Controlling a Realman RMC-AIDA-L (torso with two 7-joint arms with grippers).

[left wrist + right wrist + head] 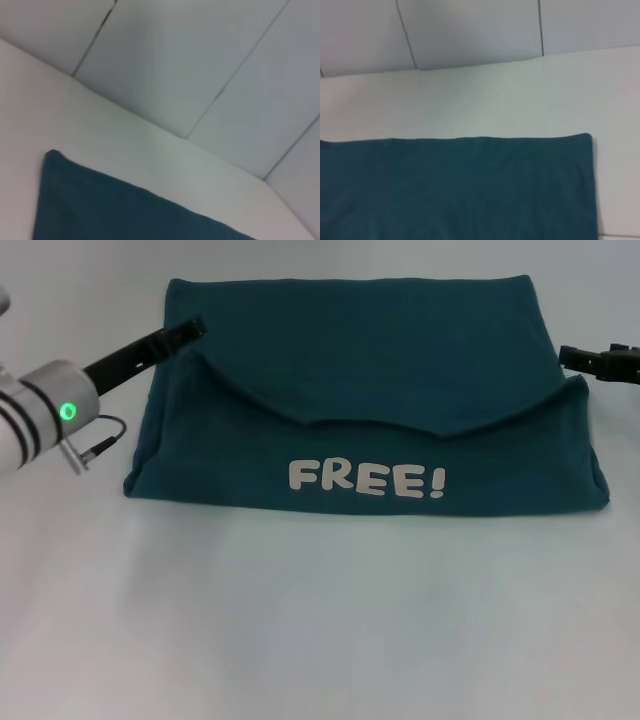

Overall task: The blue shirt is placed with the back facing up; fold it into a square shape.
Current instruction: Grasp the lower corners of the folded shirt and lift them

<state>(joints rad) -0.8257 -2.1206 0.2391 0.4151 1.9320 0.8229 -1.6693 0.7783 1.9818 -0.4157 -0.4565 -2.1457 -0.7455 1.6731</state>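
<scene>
The blue shirt (pixel 350 350) lies on the white table, folded into a wide band. White "FREE!" lettering (pixel 365 480) faces up on its near part, and a curved flap lies over its far part. My left gripper (pixel 190 330) is at the shirt's far left corner, its tip over the cloth edge. My right gripper (pixel 572 357) is just off the shirt's right edge, near the far right corner. The left wrist view shows one corner of the shirt (pixel 100 210). The right wrist view shows its far edge and a corner (pixel 460 190).
The white table (pixel 320 620) stretches bare in front of the shirt and beside it. A grey panelled wall (pixel 200 60) rises behind the table's far edge and also shows in the right wrist view (pixel 470 30). A cable loop (pixel 100 440) hangs from my left wrist.
</scene>
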